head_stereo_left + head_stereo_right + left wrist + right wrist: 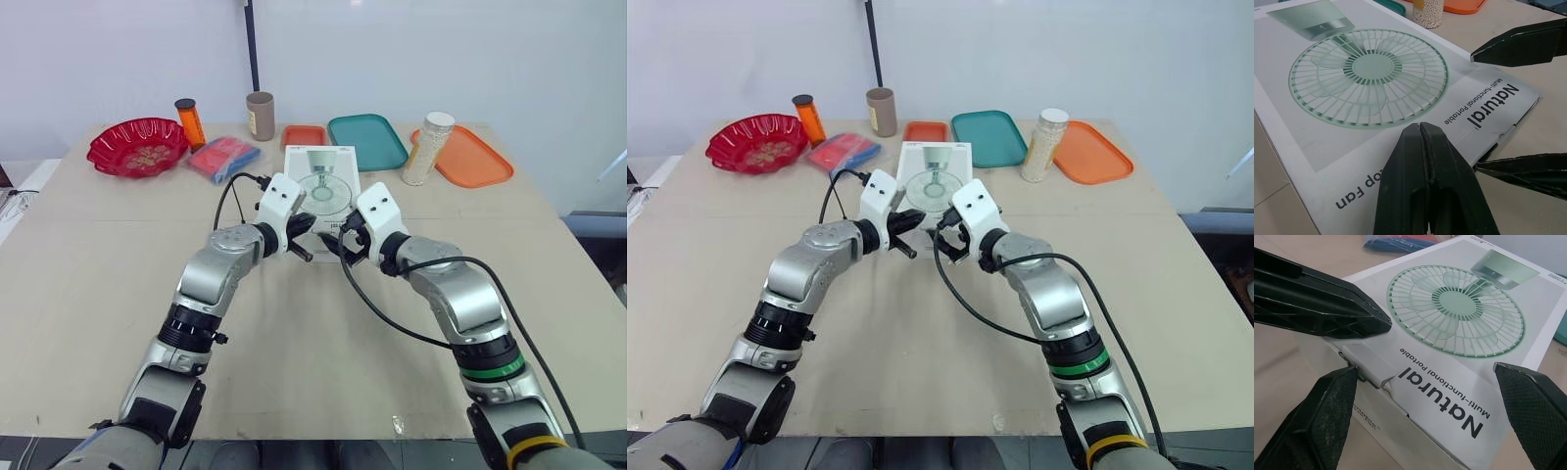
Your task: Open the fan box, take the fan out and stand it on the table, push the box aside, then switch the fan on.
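Fan box [320, 186] end inside spread right pincer [1425, 372], closed left pincer [1420, 126] beside

Silver-grey arms [211, 279] with black joints ended in white boxy housings [281, 201]. The left hand [303, 242] and right hand [338, 245] each had two black tapering fingers [1420, 186]. Black cables [392, 323] looped outside; the right arm [460, 299] wore green and yellow bands [490, 373].

Trays [367, 140] behind fan box [320, 176] (central)
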You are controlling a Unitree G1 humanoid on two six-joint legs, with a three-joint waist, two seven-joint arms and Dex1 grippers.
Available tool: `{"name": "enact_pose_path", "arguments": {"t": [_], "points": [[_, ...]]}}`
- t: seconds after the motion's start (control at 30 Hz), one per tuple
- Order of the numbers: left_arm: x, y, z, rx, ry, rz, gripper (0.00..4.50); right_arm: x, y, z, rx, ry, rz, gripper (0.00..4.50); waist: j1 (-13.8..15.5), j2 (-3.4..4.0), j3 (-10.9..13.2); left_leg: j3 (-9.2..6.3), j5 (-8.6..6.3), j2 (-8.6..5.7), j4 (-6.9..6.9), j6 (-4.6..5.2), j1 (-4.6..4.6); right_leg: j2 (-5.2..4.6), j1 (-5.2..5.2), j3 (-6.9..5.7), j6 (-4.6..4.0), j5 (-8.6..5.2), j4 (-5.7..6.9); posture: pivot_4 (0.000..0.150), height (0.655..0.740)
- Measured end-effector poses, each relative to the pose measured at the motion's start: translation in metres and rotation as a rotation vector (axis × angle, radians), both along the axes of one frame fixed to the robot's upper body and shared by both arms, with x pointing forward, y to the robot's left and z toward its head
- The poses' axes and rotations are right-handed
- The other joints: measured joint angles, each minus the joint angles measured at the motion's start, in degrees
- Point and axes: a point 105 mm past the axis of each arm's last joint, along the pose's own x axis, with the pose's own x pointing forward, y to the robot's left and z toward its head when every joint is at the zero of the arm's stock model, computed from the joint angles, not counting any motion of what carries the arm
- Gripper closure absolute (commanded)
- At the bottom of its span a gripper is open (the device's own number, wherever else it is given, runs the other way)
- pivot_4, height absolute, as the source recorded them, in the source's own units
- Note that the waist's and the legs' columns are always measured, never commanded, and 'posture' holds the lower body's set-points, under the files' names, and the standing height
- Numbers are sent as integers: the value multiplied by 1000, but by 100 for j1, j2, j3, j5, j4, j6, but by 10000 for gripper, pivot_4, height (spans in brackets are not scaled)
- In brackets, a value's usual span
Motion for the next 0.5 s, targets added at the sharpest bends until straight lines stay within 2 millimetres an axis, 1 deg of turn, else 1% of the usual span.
{"name": "enact_pose_path", "arguments": {"t": [0.37,0.43,0.5], "points": [[-1,-1,0,-3,-2,-2,44180,3,-1,0,12,6,-11,0,-5,0,0,0,0,0,-1,0,0,0,0,0,0,0,0,1500,7400],[-1,-1,0,-3,-2,-2,44180,3,-1,2,19,3,-14,0,-6,0,0,0,0,0,-1,0,0,0,-1,0,0,0,0,1500,7400],[-1,0,-1,-3,-1,0,44180,5,-2,8,32,-13,-20,0,-11,0,0,0,0,0,-2,0,0,0,-1,0,0,0,0,1500,7400]]}}
